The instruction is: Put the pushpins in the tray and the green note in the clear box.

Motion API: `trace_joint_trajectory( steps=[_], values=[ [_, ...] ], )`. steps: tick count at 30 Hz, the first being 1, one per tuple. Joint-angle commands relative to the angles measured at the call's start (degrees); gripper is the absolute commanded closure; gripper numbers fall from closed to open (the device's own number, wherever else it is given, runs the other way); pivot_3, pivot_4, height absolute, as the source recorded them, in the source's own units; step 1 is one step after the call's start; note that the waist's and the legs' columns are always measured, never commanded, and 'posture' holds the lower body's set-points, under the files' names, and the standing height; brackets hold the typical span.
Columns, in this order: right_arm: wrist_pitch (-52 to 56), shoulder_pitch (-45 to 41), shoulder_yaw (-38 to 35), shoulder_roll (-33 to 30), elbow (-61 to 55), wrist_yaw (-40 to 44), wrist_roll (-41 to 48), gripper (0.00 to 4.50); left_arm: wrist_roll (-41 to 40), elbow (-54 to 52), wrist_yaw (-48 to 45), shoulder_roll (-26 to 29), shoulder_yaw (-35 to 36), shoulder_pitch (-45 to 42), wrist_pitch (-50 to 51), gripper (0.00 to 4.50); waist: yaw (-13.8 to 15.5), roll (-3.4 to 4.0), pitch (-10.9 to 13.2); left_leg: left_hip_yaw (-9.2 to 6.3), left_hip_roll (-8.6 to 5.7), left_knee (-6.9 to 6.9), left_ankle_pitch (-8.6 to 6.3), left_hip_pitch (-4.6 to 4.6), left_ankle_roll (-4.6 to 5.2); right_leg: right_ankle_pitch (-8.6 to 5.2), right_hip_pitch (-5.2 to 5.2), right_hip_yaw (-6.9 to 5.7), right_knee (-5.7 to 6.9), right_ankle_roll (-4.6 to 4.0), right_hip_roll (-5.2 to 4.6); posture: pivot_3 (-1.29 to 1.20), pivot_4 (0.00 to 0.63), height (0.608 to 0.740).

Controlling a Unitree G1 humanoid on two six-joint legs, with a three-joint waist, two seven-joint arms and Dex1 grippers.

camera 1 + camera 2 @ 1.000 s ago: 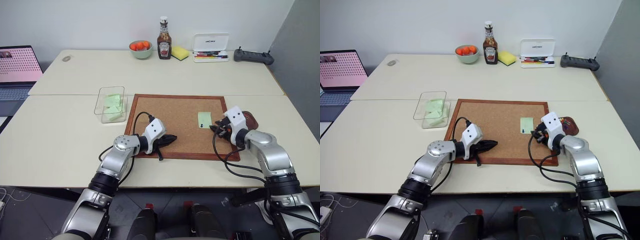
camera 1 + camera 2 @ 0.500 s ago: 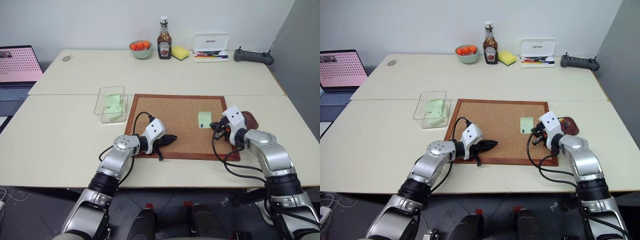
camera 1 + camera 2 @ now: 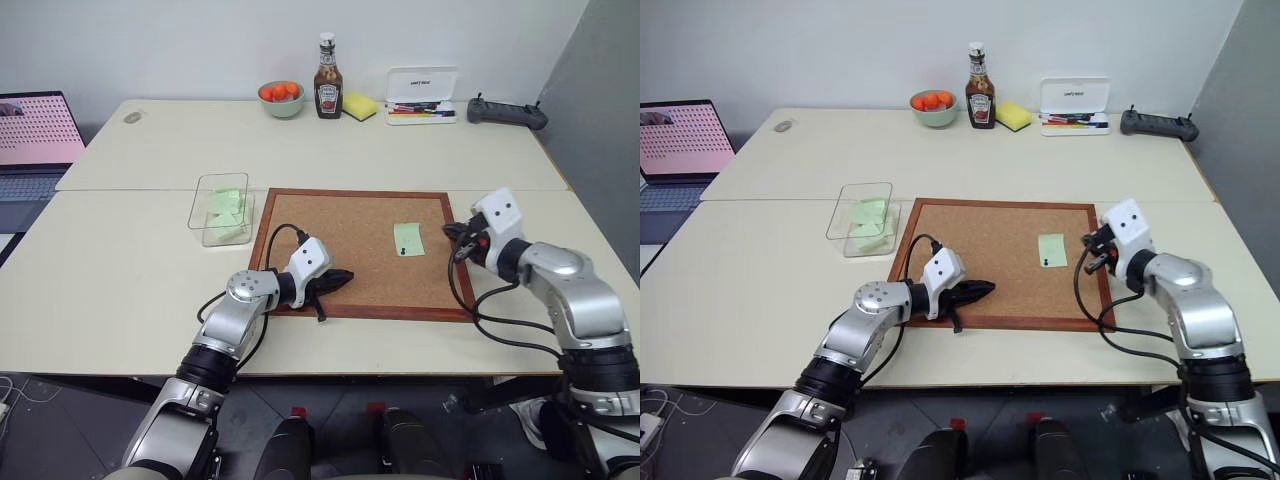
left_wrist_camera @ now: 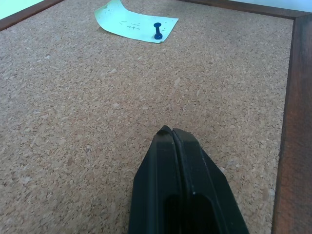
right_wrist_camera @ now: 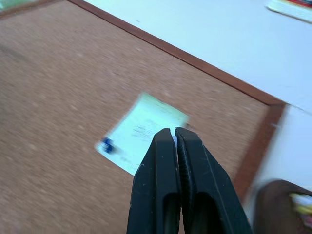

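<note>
Showing 1 green note (image 3: 408, 238), 1 pushpin (image 3: 402, 252), 1 clear box (image 3: 222, 208)

Pale green paper note (image 3: 408, 238) with faint dark handwriting, held by a dark blue pushpin (image 3: 402, 252) on a speckled tan corkboard (image 3: 350, 240) framed in reddish-brown wood. Cream worktop (image 3: 130, 270). Clear plastic box (image 3: 222, 208) containing pale green slips. Far side: green bowl of orange fruit (image 3: 282, 97), yellow sponge block (image 3: 360, 105).
</note>
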Motion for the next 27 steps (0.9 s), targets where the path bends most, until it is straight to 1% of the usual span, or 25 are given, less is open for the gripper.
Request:
trace_joint_trajectory(
  steps=[1,4,7,11,12,16,18,20,21,25,27],
  values=[
    [-5.2,1.4,0.1,-5.3,3.7,-2.1,-6.4,4.46,1.8,1.4,-0.7,0.3,-1.8,1.1,0.1,4.50,0.0,0.00,0.0,0.00,0.00,0.00,0.00,0.00,0.00,0.00,0.00,0.00,0.00,0.00,0.00,0.00,0.150,0.740],
    [-11.1,2.6,4.3,-9.3,8.2,-3.3,-13.5,4.46,1.9,1.8,-0.8,0.1,-2.0,0.8,-0.3,4.50,0.0,0.05,0.0,0.03,-0.01,0.00,0.00,-0.01,0.00,0.00,0.00,0.02,-0.01,0.00,-0.01,0.00,0.150,0.740],
    [-12.4,2.6,4.2,-8.4,10.9,-4.2,-13.8,4.46,2.0,2.1,-0.8,0.0,-2.0,0.7,-0.5,4.50,0.0,0.04,0.0,0.07,-0.01,0.00,0.00,0.00,0.00,0.00,0.00,0.03,-0.03,0.00,-0.01,0.00,0.150,0.740],
    [-15.9,2.5,5.0,-8.7,14.8,-5.0,-16.2,4.46,2.2,2.0,-0.9,0.1,-1.9,0.9,-0.8,4.50,0.0,0.06,0.0,0.06,0.00,0.01,0.00,0.02,0.00,0.00,0.00,0.04,0.01,0.01,0.00,0.00,0.150,0.740],
    [-16.0,2.4,4.6,-8.3,15.2,-4.9,-15.9,4.26,2.2,1.9,-0.9,0.2,-1.8,1.0,-0.8,4.50,0.0,0.05,0.0,0.07,-0.01,0.02,0.00,0.01,0.00,0.01,0.01,0.05,0.01,0.02,-0.01,0.00,0.150,0.740],
    [-16.6,2.0,4.2,-7.6,15.9,-4.7,-16.0,3.70,2.2,1.8,-0.9,0.3,-1.7,1.2,-0.8,4.50,0.0,0.05,0.0,0.05,0.00,0.02,0.00,0.01,0.00,0.01,0.02,0.03,0.00,0.02,0.00,0.00,0.150,0.740],
    [-16.4,1.7,4.0,-7.1,16.1,-4.7,-15.7,3.19,2.3,1.8,-0.8,0.3,-1.7,1.1,-0.8,4.50,0.0,0.06,-0.1,0.06,0.00,0.02,0.00,0.02,0.00,0.01,0.02,0.04,0.01,0.02,0.00,0.00,0.150,0.740],
    [-16.4,1.5,3.8,-7.0,16.2,-4.6,-15.7,2.84,2.3,1.9,-0.8,0.2,-1.7,1.1,-0.8,4.50,0.0,0.06,-0.1,0.06,0.00,0.02,0.00,0.02,0.00,0.01,0.02,0.04,0.00,0.02,0.00,0.00,0.150,0.740],
    [-16.3,1.5,3.8,-7.0,16.2,-4.5,-15.7,2.53,2.3,1.9,-0.8,0.2,-1.7,1.1,-0.8,4.50,0.0,0.06,-0.1,0.05,0.00,0.02,0.00,0.02,0.00,0.01,0.02,0.04,0.00,0.02,0.00,0.00,0.150,0.740],
    [-15.8,1.3,2.8,-6.9,15.9,-4.7,-15.2,1.58,2.3,1.9,-0.7,0.0,-1.7,1.1,-0.9,4.50,0.0,0.06,-0.1,0.05,0.00,0.02,0.00,0.02,0.00,0.01,0.02,0.03,0.00,0.02,0.00,0.00,0.150,0.740],
    [-15.4,1.1,1.8,-6.9,15.5,-4.8,-14.7,1.18,2.4,2.0,-0.7,0.0,-1.7,1.1,-0.9,4.50,0.0,0.06,-0.1,0.05,0.00,0.02,0.00,0.02,0.00,0.01,0.03,0.04,0.00,0.02,0.00,0.00,0.150,0.740]
  ],
)
